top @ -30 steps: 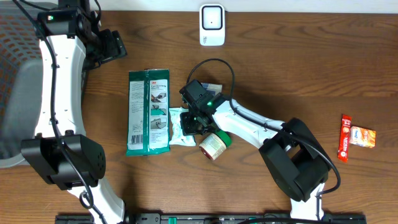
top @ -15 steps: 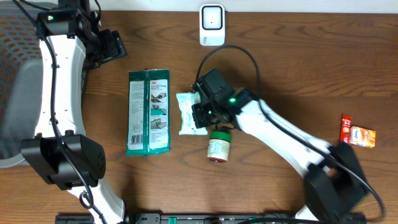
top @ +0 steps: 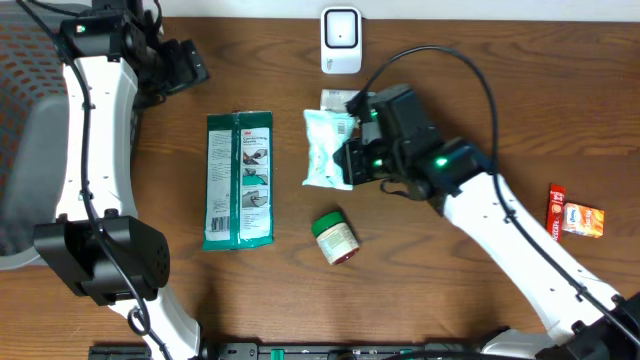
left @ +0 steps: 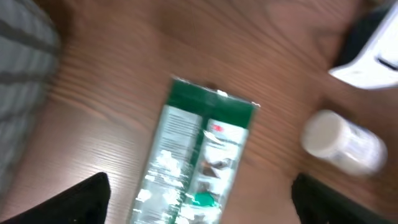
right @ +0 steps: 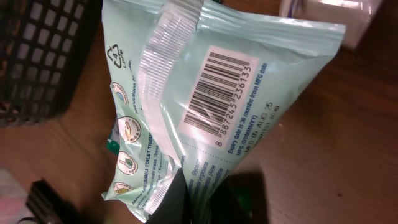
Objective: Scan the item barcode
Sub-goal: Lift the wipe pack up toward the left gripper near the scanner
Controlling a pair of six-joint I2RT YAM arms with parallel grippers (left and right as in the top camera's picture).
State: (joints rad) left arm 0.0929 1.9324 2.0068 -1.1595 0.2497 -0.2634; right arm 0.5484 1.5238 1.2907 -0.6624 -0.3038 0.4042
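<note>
Overhead: I see the right gripper (top: 352,160) holding the pack (top: 326,150) just near of the scanner (top: 341,40), not touching it.
Pack: pale green and crinkled, to the right of the 3M pouch (top: 238,180) and far of the jar (top: 335,238).
Right fingers: clamped on the pack's right edge. My right wrist view shows two dark fingers (right: 177,202) at the pack's lower edge.
Barcode: on a white label (right: 214,93) facing my right wrist camera. The digits read 8 887245 236133.
Other print on pack: "Expiry date is 36 months from MFG date", "MFG (DDMMMYY)", "TOILET TISSUE", and a recycling triangle with a 4.
Scanner: white, at the far middle of the table (top: 450,80). I cannot tell if the barcode faces it.
White packet (top: 334,97): just beside the pack's far end.
Left gripper (top: 185,65): at the far left, well apart from the items.
Left fingers (left: 87,199): wide apart with nothing between them. That view is blurred.
3M pouch: green, lying flat, with a red 3M logo at its far end.
Jar: on its side, with a green lid. Its label is too small to read.
Right edge: a red bar (top: 553,222) lies touching an orange packet (top: 583,219).
</note>
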